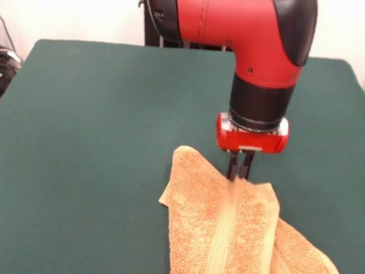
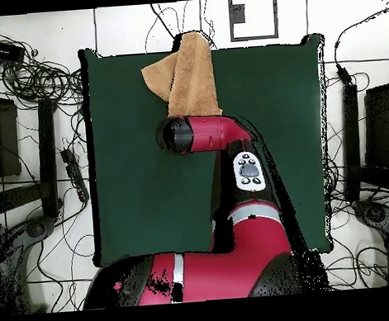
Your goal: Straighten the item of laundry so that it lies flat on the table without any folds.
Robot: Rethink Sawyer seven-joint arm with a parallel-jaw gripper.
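No writing could be read. The gripper (image 1: 239, 172) pinched the folded towel's (image 1: 226, 234) raised edge, fingers narrow. Cables (image 2: 34, 75) lay beside the table (image 1: 88, 137).

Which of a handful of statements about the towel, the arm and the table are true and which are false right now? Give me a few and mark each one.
1. The towel lies flat with no folds. False: it is bunched, with layers overlapping.
2. The tool is at the towel's upper edge, its fingers close together on the cloth. True.
3. The towel sits in the middle of the table. False: in the overhead view it lies at the edge far from the robot's base, part of it reaching over that edge.
4. A woven band runs along the towel. True.
5. A second cloth lies on the table. False: only the one towel shows.
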